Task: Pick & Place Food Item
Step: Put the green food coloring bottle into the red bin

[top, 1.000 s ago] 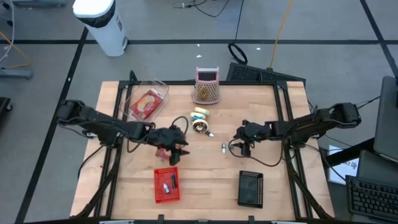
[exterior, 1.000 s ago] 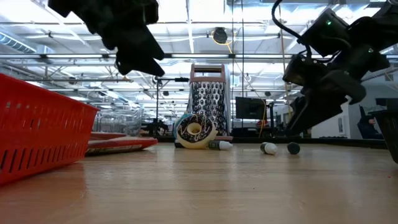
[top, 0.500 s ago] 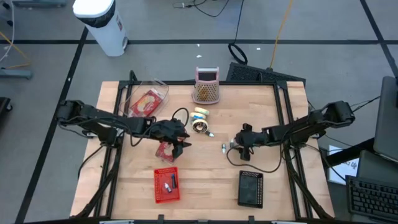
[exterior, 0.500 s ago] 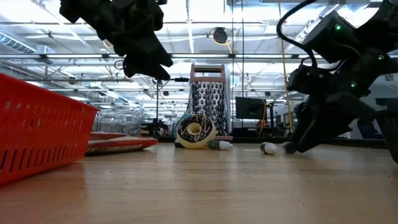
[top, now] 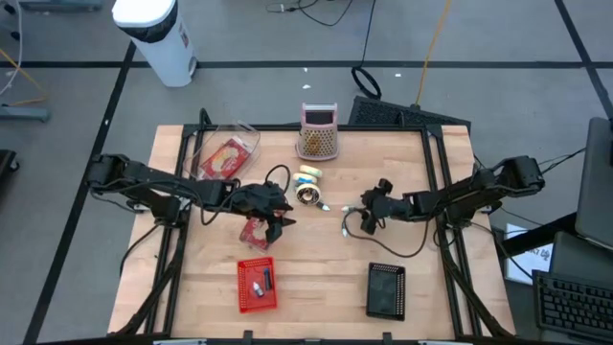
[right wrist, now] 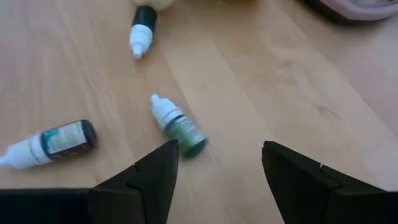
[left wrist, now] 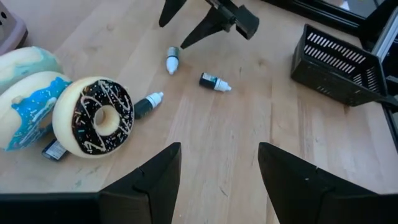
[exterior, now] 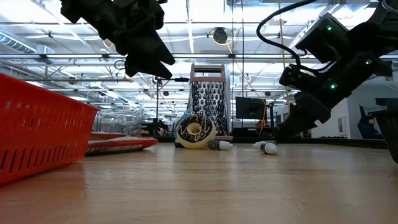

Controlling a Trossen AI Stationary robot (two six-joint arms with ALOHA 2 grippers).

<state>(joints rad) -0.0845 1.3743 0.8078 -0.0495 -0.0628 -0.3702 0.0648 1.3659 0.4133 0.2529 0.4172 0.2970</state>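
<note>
Red mesh basket (top: 257,285) sits at the near edge of the wooden table (top: 316,273), left of centre, with a couple of small dark items inside; their kind cannot be told from above. Black slatted basket (top: 386,289) stands to its right, and its contents cannot be made out. Clear plastic tray (top: 224,153) at the far left corner holds a red-and-tan packet. A pink-handled grater (top: 317,132) stands at the far edge.

Food items lie at table centre: a chocolate sprinkled donut (left wrist: 94,116) leaning against two pastries, one blue-iced, with a small dropper bottle (left wrist: 144,105) just beside the donut.

Left gripper (top: 271,219) hangs above the table between the donuts and the red basket, fingers spread and holding nothing. Right gripper (top: 359,215) is low over the table right of centre, fingers also spread and empty, near two more dropper bottles.

The left wrist view alone shows the donut's sprinkles and a small dark object tucked under it, plus the right arm's fingers beyond the two loose bottles (left wrist: 214,81). The right wrist view alone shows a green-labelled bottle (right wrist: 179,127) lying just ahead of its fingers and a second bottle (right wrist: 53,142) off to one side. The low view shows the donut (exterior: 194,130) standing on edge in front of the grater, and the red basket's wall (exterior: 40,124) close to the camera.
</note>
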